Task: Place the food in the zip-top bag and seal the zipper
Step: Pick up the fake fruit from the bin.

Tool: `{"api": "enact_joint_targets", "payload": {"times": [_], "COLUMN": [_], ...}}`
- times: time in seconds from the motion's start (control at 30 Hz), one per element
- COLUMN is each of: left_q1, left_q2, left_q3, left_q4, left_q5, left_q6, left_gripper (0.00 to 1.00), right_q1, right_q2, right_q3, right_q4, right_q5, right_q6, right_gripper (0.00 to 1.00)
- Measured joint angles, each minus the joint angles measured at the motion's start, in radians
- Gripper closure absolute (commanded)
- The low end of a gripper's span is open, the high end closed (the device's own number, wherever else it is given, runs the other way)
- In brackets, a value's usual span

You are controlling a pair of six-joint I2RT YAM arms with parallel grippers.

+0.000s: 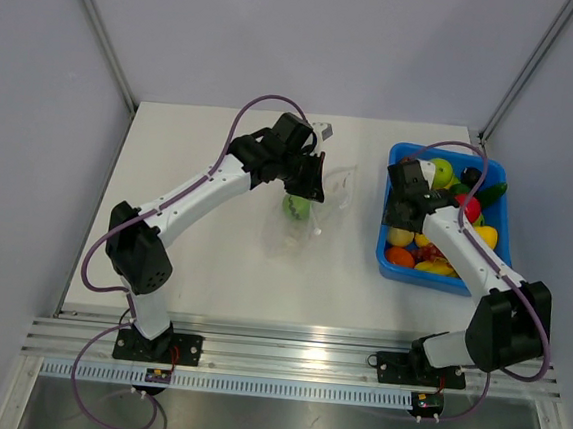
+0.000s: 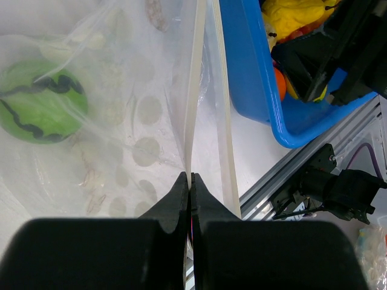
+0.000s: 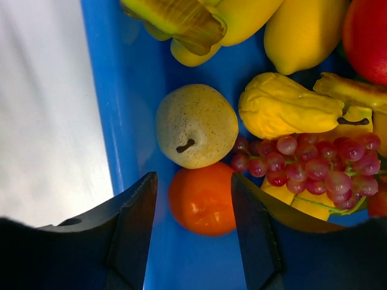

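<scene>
The clear zip-top bag [image 1: 317, 212] lies mid-table with a green striped toy fruit [image 1: 295, 206] inside; the fruit also shows in the left wrist view [image 2: 39, 99]. My left gripper [image 1: 310, 183] is shut on one strip of the zipper [image 2: 192, 90], and the other strip [image 2: 221, 103] stands apart, so the mouth is open. My right gripper [image 1: 405, 203] is open, above the fruit in the blue bin. In the right wrist view its jaws [image 3: 193, 181] straddle an orange toy fruit [image 3: 202, 199], not touching it. A pale yellow pear [image 3: 196, 130] lies just beyond it.
The blue bin [image 1: 382, 251] at the right holds several more toy foods: purple-red grapes [image 3: 302, 160], yellow pieces [image 3: 284, 109], a red one [image 1: 471, 208] and green ones [image 1: 441, 171]. The bin's wall [image 3: 103, 90] is close beside my right gripper's left finger. Metal rails run along the near edge.
</scene>
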Motion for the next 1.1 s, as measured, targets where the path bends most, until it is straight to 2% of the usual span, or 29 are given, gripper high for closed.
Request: {"api": "enact_joint_targets", "payload": {"times": [0.13,0.4,0.6,0.73,0.77,0.83,0.93,0.97,1.1], "left_q1": [0.0,0.0,0.0,0.0,0.0,0.0,0.0,0.0,0.0], "left_q2": [0.0,0.0,0.0,0.0,0.0,0.0,0.0,0.0,0.0], "left_q3": [0.0,0.0,0.0,0.0,0.0,0.0,0.0,0.0,0.0], "left_q4": [0.0,0.0,0.0,0.0,0.0,0.0,0.0,0.0,0.0], "left_q5": [0.0,0.003,0.005,0.004,0.005,0.004,0.005,0.005,0.005], "left_q6": [0.0,0.0,0.0,0.0,0.0,0.0,0.0,0.0,0.0], "left_gripper": [1.0,1.0,1.0,1.0,1.0,1.0,1.0,1.0,1.0], "right_q1": [-0.003,-0.02,-0.03,-0.03,-0.031,-0.031,-0.031,-0.031,-0.031], "right_q2": [0.068,0.08,0.126,0.138,0.139,0.14,0.14,0.14,0.139], "right_q3": [0.006,0.008,0.029,0.032,0.033,0.035,0.04,0.04,0.043], "right_q4": [-0.002,0.002,0.018,0.029,0.029,0.03,0.03,0.03,0.026], "right_q5": [0.032,0.031,0.022,0.019,0.018,0.018,0.018,0.018,0.02], "right_q6": [-0.016,-0.033,-0.046,-0.051,-0.053,-0.055,-0.053,-0.053,-0.045], "right_gripper": [0.45,0.45,0.54,0.62,0.69,0.74,0.87,1.0,1.0]}}
